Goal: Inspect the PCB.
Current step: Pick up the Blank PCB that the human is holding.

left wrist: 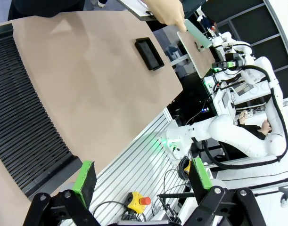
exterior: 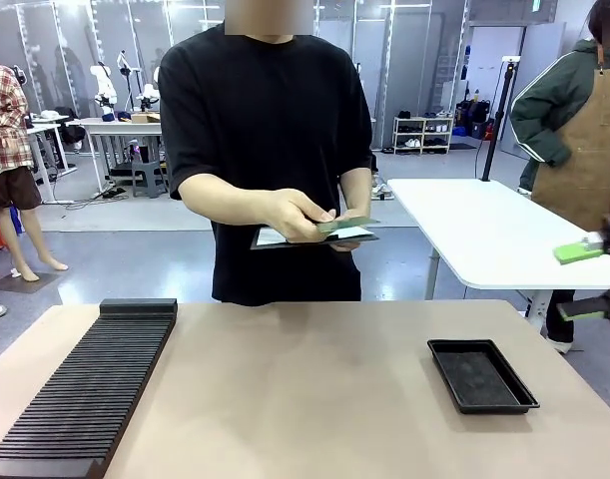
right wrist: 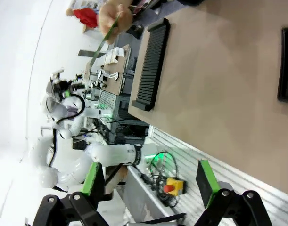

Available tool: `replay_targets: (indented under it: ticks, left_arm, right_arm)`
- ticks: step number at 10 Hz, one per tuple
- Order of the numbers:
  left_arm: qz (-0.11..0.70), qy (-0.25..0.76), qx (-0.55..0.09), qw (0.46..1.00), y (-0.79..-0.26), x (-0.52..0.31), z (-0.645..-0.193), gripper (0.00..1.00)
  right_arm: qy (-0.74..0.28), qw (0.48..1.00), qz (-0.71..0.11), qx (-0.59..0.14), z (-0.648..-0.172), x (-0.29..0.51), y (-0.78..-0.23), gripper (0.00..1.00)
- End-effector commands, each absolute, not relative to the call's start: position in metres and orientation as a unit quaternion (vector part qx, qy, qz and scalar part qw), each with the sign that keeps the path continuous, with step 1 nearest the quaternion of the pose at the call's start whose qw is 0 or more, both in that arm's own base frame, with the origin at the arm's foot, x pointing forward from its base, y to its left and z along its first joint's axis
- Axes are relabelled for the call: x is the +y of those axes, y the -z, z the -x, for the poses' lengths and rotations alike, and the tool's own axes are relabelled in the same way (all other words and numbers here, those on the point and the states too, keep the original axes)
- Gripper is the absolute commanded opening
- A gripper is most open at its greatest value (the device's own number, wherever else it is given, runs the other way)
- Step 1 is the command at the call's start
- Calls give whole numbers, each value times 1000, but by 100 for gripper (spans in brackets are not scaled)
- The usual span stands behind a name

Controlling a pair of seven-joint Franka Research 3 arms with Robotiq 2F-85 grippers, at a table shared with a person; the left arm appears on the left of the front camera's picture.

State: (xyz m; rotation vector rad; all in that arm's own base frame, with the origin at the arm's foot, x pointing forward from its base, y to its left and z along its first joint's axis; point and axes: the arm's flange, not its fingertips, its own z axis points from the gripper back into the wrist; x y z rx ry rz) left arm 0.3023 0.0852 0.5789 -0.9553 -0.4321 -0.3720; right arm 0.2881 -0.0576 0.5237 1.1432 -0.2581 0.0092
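Observation:
The person across the table holds the PCB (exterior: 346, 225), a thin green board, flat in one hand (exterior: 300, 214) just above a dark clipboard (exterior: 268, 239), at chest height beyond the table's far edge. The left wrist view has the PCB (left wrist: 195, 33) at the top, far from my left gripper (left wrist: 143, 176), which is open with nothing between its green pads (left wrist: 85, 176). From the right wrist the PCB (right wrist: 104, 38) appears edge-on in the hand. My right gripper (right wrist: 148, 181) is open and empty too. In the front view it hangs at the right edge (exterior: 584, 281), off the table's side.
A long black slotted rack (exterior: 90, 389) lies along the table's left side. A shallow black tray (exterior: 481, 375) sits at the right. Another person in an apron (exterior: 584, 130) stands by a white table (exterior: 494, 235) behind.

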Motion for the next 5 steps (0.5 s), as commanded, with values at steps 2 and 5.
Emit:
replay_targets:
  ticks: [2,5]
  left_arm:
    - [453,177,-200,851,-582,84,-301,100]
    - [453,177,-200,851,-582,84,-301,100]
  right_arm:
    - [72,822,-564,-34,-337,2,-538,100]
    - [96,810,-579,17,-367,59,-539,100]
